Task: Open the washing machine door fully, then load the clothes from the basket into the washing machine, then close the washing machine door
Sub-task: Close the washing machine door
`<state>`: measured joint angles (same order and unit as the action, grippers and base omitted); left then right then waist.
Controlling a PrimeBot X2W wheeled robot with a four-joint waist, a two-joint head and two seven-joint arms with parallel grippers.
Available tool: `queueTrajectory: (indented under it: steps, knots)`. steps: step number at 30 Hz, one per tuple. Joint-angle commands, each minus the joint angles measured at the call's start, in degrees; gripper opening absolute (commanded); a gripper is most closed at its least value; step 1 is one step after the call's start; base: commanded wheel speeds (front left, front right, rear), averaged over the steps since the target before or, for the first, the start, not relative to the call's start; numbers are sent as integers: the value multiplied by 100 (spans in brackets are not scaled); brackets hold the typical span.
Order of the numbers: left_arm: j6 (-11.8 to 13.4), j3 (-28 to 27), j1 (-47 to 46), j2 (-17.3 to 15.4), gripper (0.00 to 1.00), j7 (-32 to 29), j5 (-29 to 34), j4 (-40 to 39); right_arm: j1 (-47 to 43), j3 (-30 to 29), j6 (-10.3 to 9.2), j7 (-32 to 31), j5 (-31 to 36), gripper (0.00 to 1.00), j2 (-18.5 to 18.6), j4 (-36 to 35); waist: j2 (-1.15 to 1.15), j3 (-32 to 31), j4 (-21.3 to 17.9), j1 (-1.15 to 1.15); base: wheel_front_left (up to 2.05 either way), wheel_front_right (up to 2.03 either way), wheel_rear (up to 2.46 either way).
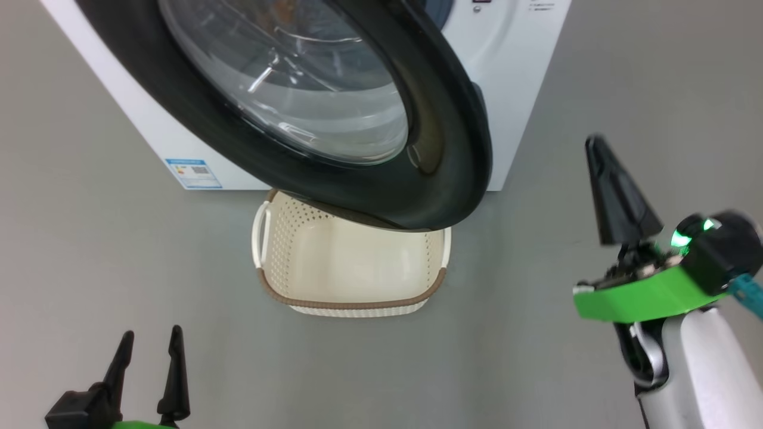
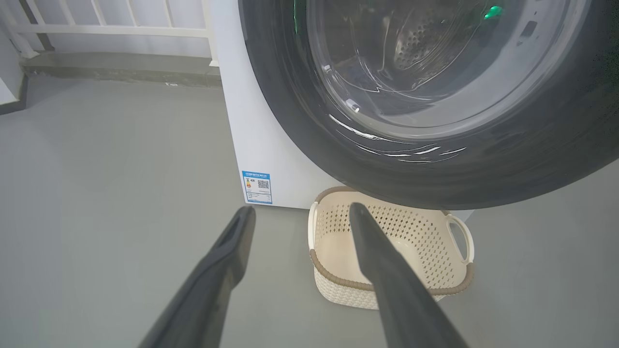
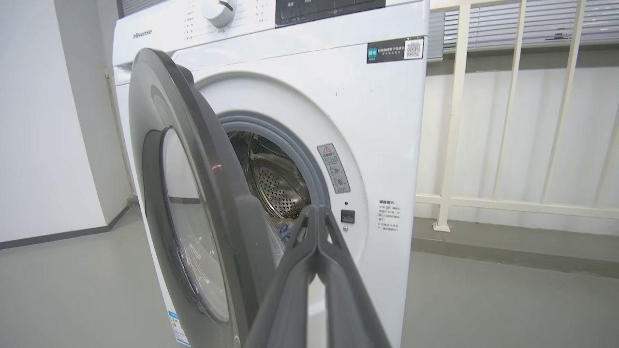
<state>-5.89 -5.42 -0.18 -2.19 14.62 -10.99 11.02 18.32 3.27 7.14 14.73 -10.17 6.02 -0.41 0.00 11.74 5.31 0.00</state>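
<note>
Cataloguing what you are viewing. Item: washing machine (image 3: 377,121), white front-loader, showing "Hisense" lettering (image 3: 142,34) at 11 o'clock of its front, a black QR sticker (image 3: 395,49) at 1 o'clock and a red-triangle warning label (image 3: 333,168) beside the grey gasket (image 3: 309,154). Its blue label sticker (image 1: 194,173) is sitting at 7 o'clock, print too small to read.

Item: washing machine door (image 1: 357,196), standing partly swung out.

Item: basket (image 1: 351,304), resting on the floor (image 1: 119,238) at the door's 6 o'clock.

Item: clothes (image 3: 285,233), a blue scrap lying low in the drum.

Item: left gripper (image 1: 151,335), hovering at 7 o'clock of your head view, fingers spread wide, gripping nothing.

Item: right gripper (image 1: 596,146), hanging at 3 o'clock, fingers pressed together on nothing.
</note>
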Motion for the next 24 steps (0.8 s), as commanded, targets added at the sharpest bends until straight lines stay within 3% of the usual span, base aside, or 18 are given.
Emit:
queueTrajectory:
  steps: [1, 6, 12, 18, 24]
  knots:
    - [-25, -199, -144, -69, 100, 38, -25, -59, 235, 179, 35, 27, 62, 0, 12, -340, 0, -18, 92, 0, 0, 0, 0]
    - [-31, -179, -137, -69, 100, 38, -26, 3, 443, 452, 35, 27, 68, 0, 27, -766, 0, -164, 152, 0, 0, 0, 0]
    - [14, -71, -137, -69, 100, 38, -125, -13, 805, 1299, 35, 27, 8, 0, 41, -1038, 0, -224, 191, 0, 0, 0, 0]
    - [49, 231, -297, -69, 100, 38, -321, -81, 933, 2088, 35, 27, -136, 0, -8, -434, 0, -126, 301, 0, 0, 0, 0]
    - [121, 337, -449, -69, 100, 38, -515, -85, 790, 2212, 35, 27, -279, 0, -134, 310, 0, 59, 418, 0, 0, 0, 0]
